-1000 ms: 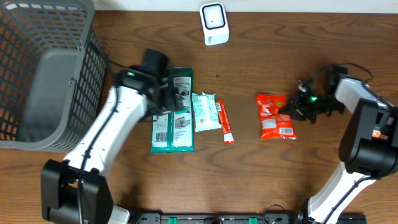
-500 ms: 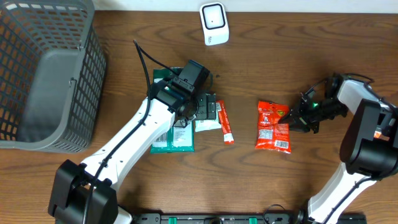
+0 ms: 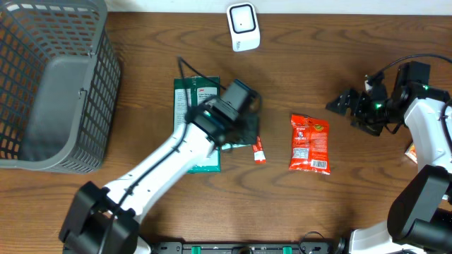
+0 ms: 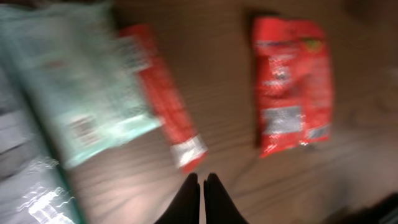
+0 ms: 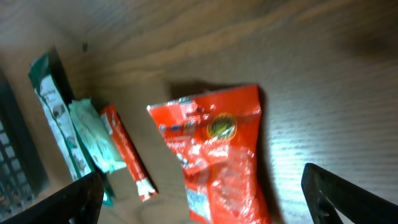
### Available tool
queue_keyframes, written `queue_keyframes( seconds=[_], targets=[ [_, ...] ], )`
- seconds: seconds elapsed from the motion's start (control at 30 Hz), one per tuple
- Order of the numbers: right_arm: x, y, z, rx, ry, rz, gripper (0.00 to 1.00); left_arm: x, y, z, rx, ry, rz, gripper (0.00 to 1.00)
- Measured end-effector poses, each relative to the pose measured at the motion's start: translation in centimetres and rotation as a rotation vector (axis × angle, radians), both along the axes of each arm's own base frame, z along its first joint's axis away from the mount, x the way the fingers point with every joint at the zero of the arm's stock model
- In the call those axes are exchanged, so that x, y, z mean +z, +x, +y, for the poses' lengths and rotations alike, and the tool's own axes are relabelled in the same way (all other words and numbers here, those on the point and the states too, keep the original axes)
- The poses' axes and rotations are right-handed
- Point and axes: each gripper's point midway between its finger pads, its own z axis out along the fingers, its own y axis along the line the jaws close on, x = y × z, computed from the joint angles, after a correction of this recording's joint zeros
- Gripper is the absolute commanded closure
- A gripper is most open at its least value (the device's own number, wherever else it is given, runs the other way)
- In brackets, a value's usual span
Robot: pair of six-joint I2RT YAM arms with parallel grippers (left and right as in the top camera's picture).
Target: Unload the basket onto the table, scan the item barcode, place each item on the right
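Left end effector (image 4: 202, 182) pinched shut, empty, hovering just off tube (image 4: 163, 93) end. Right end effector (image 3: 342, 104) spread wide, empty, well apart from red bag (image 3: 309, 144). Bag flat on bench (image 3: 367, 204), printed face up, between tube and right arm. Scanner (image 3: 242, 27) at far edge. Likely step: pick-up. Open jaws before descent, pinch bag edge clear of barcode, avoid nudging tube, then face code to scanner.

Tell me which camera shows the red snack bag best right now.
Overhead: the red snack bag is whole and sharp, lying flat. The left wrist view also has the whole bag, but motion-blurred. The right wrist view shows it closer, yet the frame's bottom edge cuts off its lower end.
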Motion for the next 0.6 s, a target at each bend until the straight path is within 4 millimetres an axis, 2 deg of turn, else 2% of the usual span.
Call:
queue_keyframes(
  seconds=[0.17, 0.33, 0.43, 0.6],
  targets=[
    [-0.3, -0.1, -1.5, -0.051, -0.032, 0.017, 0.02, -1.6, -2.2, -5.9, -0.137, -0.062, -0.043, 0.93],
    [-1.0, -0.8, -2.8, -0.080, -0.102, 0.062, 0.02, -5.4, -4.9, -10.3, -0.252, -0.081, -0.013, 0.93],
    [-1.2, -0.9, -3.2, -0.085, -0.124, 0.069, 0.02, -7.5, -6.1, -11.7, -0.306, -0.098, 0.020, 0.93],
    [-1.3, -1.0, -3.4, -0.088, -0.139, 0.075, 0.03, -10.1, -7.0, -11.5, -0.344, -0.067, 0.074, 0.93]
  ],
)
